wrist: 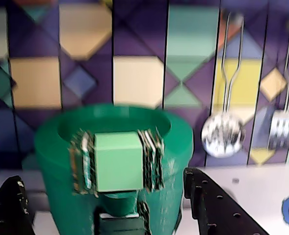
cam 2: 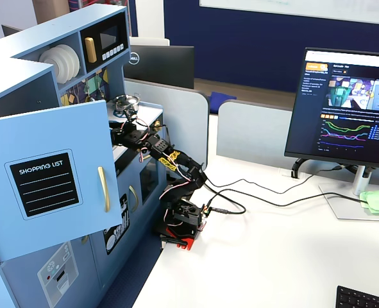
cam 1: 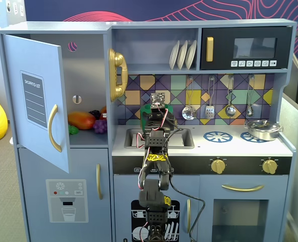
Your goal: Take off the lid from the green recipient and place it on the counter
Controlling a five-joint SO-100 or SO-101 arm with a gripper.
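The green recipient (wrist: 61,161) fills the middle of the wrist view, upright on the white counter (wrist: 254,188), with a pale green block and ribbed strap (wrist: 119,160) on its front. Its top shows a round, slightly sunken green surface, the lid (wrist: 112,123), seated in the rim and blurred. My gripper (wrist: 99,177) is open, with one black finger (wrist: 7,208) to the left and the other (wrist: 215,205) to the right of the pot, both low and apart from it. In a fixed view the arm hides most of the pot (cam 1: 147,108) behind the sink (cam 1: 181,137).
Ladles and a spatula (wrist: 223,132) hang on the tiled wall right of the pot. A steel pot (cam 1: 262,130) sits on the right burner, next to a free blue burner ring (cam 1: 218,136). The cupboard door (cam 1: 38,106) stands open at the left with toy fruit inside.
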